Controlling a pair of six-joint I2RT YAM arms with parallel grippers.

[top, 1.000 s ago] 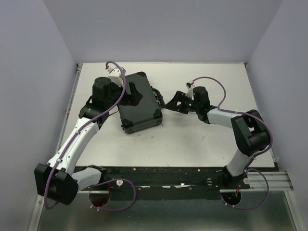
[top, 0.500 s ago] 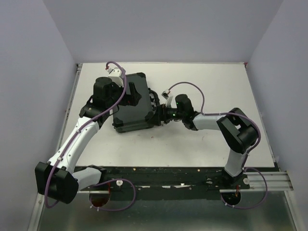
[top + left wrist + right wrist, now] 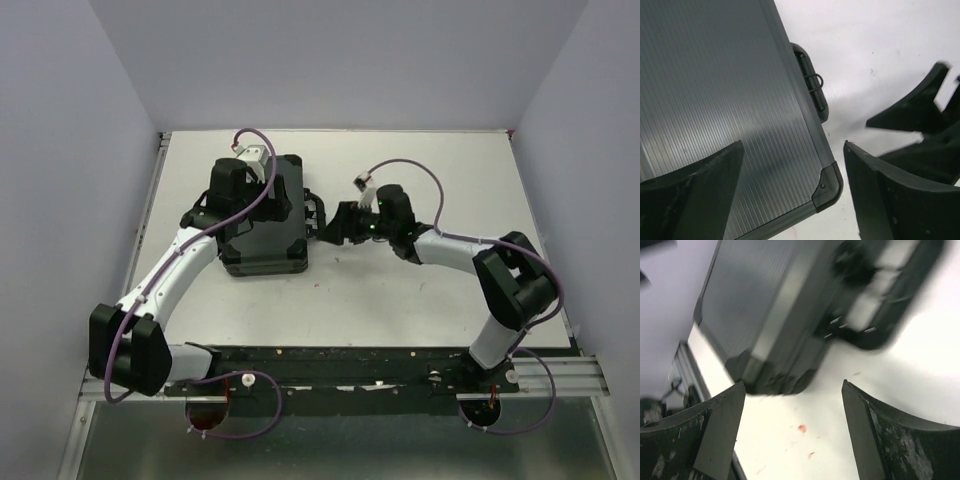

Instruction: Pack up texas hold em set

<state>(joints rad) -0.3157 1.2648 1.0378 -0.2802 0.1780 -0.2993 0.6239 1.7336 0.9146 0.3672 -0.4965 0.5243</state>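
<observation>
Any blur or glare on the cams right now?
Right wrist: case and its handle smeared by motion blur, own fingers sharp. Left wrist: case crisp, soft sheen on the ribbed lid, no blown highlights. Top external: sharp, evenly lit, soft shadows.

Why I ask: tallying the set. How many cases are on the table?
1. The closed black case lies left of centre on the table, under the left arm's fingers. No other seems hidden.
</observation>
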